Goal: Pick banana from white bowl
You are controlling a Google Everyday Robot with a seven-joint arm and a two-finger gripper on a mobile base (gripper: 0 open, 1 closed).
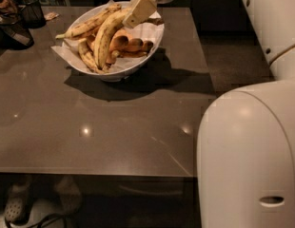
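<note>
— Dark grey table (114, 127); where's the banana (105, 38)?
— In the white bowl (136, 66), lying across smaller bananas (131, 44), upper end touching the gripper (140, 11) at the far rim.
— Clamped on it?
— Cannot tell from here.

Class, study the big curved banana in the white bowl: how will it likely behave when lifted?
The banana looks thick, so it would probably hold stiff, though hard squeezing may bruise it. The claw is at its upper end, over the far rim of the white bowl; held there, the long curve might swing.
</note>
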